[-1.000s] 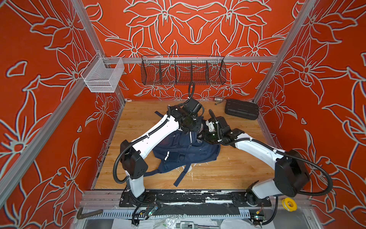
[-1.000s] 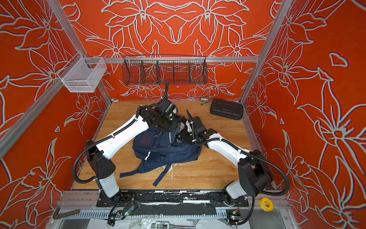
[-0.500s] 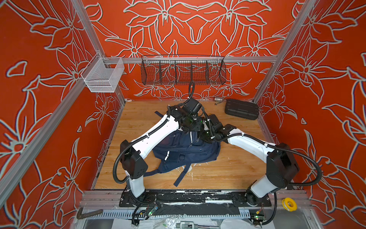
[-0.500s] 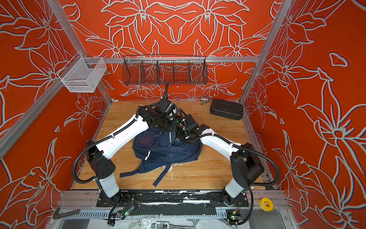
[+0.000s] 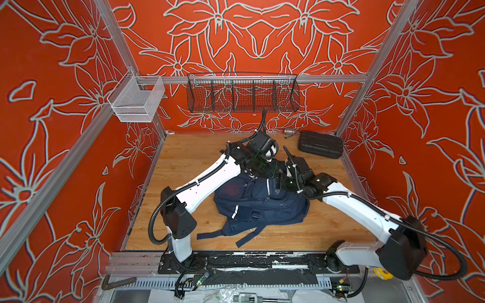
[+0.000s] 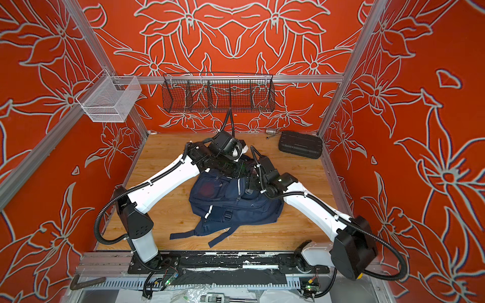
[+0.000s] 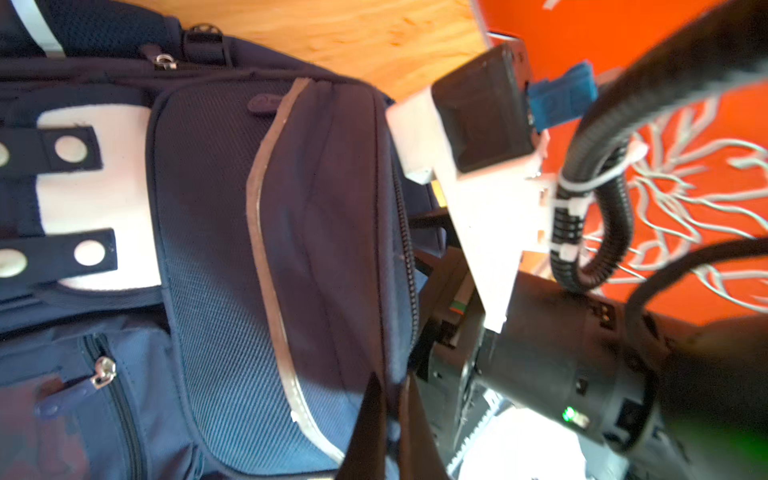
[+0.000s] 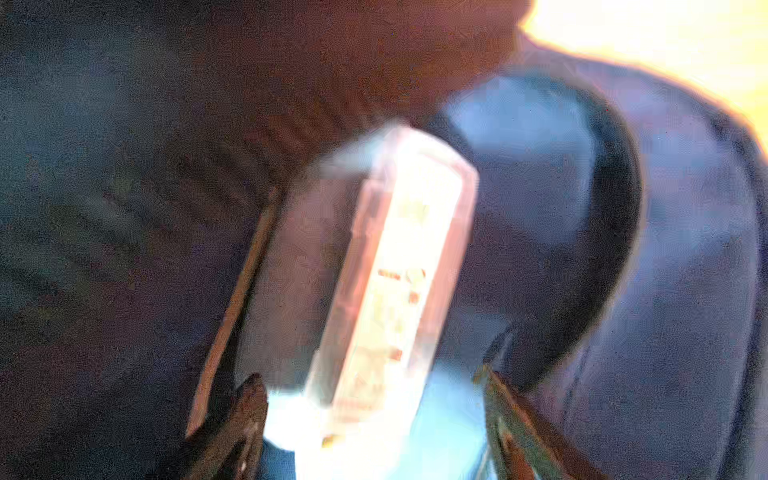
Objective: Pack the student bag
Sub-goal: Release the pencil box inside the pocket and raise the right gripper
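The student bag (image 5: pixel 257 204) lies in the centre of the frame in both top views. It is flat on the wooden worktop (image 5: pixel 189 157), with its straps trailing toward the lower edge. Both arms meet at the bag's upper end. The left pincer (image 7: pixel 390 411) is clamped shut on the fabric edge beside a zip, and we judge it is holding a pocket mouth open.

The change is on the other side. The right pincer (image 8: pixel 374 395) has just spread, and its jaws now stand wide apart. A pale translucent box (image 8: pixel 399 249) sits between them, with dark navy fabric all round. The box looks narrower than the gap, so we read it as let go. The right wrist view is too blurred to rule out a light touch, though. In the top views the elbow of the right arm (image 5: pixel 354 207) sits further toward the lower right than half a second ago, which suggests it has begun to draw back.

For the task, we take this to mean one item is now inside the bag. What remains, as we judge it, is to clear the right pincer without dragging the box out, then deal with the pocket. The black case (image 5: pixel 320 144) at the upper right stays on the worktop, well apart from the bag.
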`<state>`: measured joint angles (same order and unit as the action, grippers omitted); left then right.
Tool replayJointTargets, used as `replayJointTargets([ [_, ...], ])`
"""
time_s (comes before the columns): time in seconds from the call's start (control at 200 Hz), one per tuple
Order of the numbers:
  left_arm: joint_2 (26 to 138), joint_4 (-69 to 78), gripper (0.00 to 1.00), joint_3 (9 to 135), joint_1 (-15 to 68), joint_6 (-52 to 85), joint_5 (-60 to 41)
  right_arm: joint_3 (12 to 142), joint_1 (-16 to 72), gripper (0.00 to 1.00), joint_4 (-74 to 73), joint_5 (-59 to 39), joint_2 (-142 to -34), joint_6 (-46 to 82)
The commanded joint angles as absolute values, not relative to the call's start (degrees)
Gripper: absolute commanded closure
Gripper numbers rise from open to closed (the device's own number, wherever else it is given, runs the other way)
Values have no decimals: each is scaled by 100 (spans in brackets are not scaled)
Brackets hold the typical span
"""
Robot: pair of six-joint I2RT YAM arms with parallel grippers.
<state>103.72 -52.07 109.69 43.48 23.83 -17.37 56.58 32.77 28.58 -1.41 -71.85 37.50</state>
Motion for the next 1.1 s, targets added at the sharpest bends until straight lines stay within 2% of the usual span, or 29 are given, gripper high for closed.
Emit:
replayJointTargets([
  [0.0, 10536, -5098, 95, 11092, 4002, 2320, -703, 5459, 2995, 19, 2649, -166, -6361, 3306],
  [0.1, 10534, -5006, 99, 11047, 4000, 2432, -537, 5000, 2765, 21, 1733, -1011, -6023, 3106],
  [0.17, 10538, -4933, 100, 11054, 3991, 2462, -539, 4930, 2742, 22, 1481, -1256, -6059, 2971],
  [0.235, 10550, -4930, 100, 11093, 3986, 2491, -517, 5098, 2736, 22, 1741, -1196, -6253, 2871],
  [0.355, 10501, -4936, 100, 11096, 3965, 2488, -426, 5555, 2704, 22, 2677, -510, -6665, 2830],
  [0.621, 10351, -5119, 100, 10937, 3781, 2691, 174, 5423, 2434, 22, 1226, -1354, -6459, 3101],
  [0.781, 10010, -4636, 100, 10406, 3570, 2792, 9, 5894, 2133, 22, 1909, -1419, -6659, 2957],
  [0.856, 10058, -4387, 85, 10345, 3572, 2612, -529, 5941, 1912, 22, 2084, -1521, -6722, 2933],
  [0.961, 10364, -4508, 53, 10694, 3650, 2128, -1145, 5880, 1651, 23, 2220, -1547, -6692, 2970],
  [1.021, 10498, -4772, 45, 11002, 3745, 1616, -1048, 5871, 1563, 23, 2303, -1557, -6654, 2933],
  [1.091, 10519, -4996, 42, 11233, 3808, 918, -840, 5863, 1538, 24, 2390, -1536, -6594, 2847],
])
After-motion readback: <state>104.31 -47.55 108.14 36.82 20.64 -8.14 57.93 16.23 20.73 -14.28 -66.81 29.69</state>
